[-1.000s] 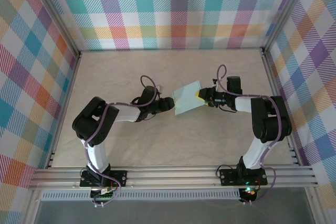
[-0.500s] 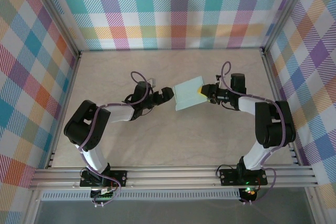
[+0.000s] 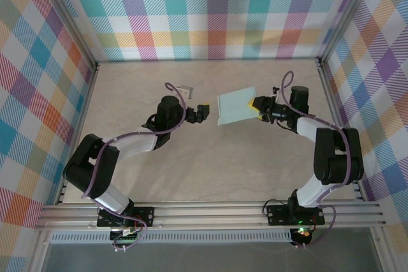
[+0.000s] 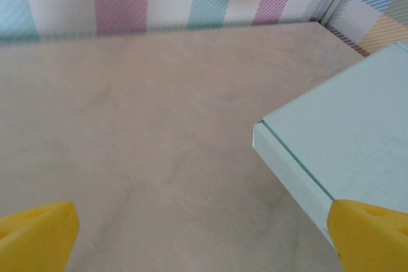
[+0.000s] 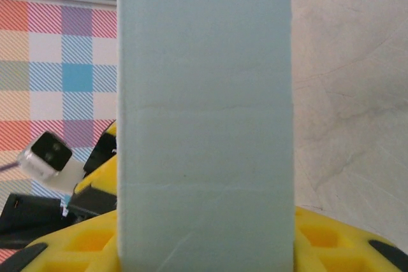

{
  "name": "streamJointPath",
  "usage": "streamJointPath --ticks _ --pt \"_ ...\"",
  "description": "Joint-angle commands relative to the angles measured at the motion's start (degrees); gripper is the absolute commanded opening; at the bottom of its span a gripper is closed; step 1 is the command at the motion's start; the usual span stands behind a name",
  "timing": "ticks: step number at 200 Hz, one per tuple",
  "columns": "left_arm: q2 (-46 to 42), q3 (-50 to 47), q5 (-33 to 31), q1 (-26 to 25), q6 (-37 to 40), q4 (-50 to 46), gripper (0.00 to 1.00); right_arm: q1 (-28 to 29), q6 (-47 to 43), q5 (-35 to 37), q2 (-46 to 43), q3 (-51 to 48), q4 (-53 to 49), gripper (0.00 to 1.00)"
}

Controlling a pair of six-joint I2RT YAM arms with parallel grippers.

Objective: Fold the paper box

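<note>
**A:** Why does the paper box (image 3: 234, 107) sit right of centre over the table (image 3: 210, 164)?

**B:** The right gripper (image 3: 257, 104) has it by the right edge, jaws closed on the card. The free left edge is thus offered to the other arm (for a shared crease or a handover, I judge).

**A:** And the left gripper (image 3: 203, 113)?

**B:** Spread wide, holding nothing, just beside the box's left edge but apart from it. In its wrist view one yellow fingertip (image 4: 370, 237) lies close by a corner of the box.

**A:** What is obscured?

**B:** Not whether the box rests on the table: it hangs above it. In the right wrist view the card covers the pinch itself and runs off the frame. Whether any flap is open, I cannot tell.
</note>
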Motion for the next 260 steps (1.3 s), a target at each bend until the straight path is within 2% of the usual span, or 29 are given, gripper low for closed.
streamJointPath --ticks 1,13,34,50,88,112,119,163,260 --pt "-0.9 -4.1 -9.2 -4.7 23.9 11.9 1.00 -1.4 2.4 -2.7 -2.5 1.7 -0.5 0.35" --pt "0.3 -5.6 -9.8 -6.1 29.2 17.4 1.00 -1.8 2.9 -3.1 -3.0 1.7 -0.5 0.35" --pt "1.9 -5.4 -10.0 -8.5 38.8 19.3 1.00 -2.3 3.4 -3.8 -3.7 1.6 -0.6 0.36" --pt "3.9 -5.9 -11.8 -10.8 47.2 24.4 1.00 -3.1 3.9 -4.2 -4.2 1.5 -0.6 0.36" --pt "11.0 -5.5 -20.1 -15.3 62.5 35.4 1.00 -4.1 5.5 -5.2 -4.4 1.6 0.3 0.36" --pt "19.0 -3.4 -25.3 -18.0 74.3 48.5 1.00 -4.3 6.6 -6.0 -4.4 1.7 1.3 0.36" --pt "20.9 -2.1 -26.1 -18.6 77.2 49.2 1.00 -4.4 6.6 -6.1 -4.5 1.6 1.3 0.36" --pt "22.5 1.5 -26.6 -19.5 74.8 49.2 0.99 -4.5 7.2 -6.6 -5.1 1.6 1.6 0.36" --pt "27.8 5.6 -24.5 -19.5 76.2 49.0 0.84 -4.7 10.3 -8.2 -4.9 3.1 2.8 0.36"
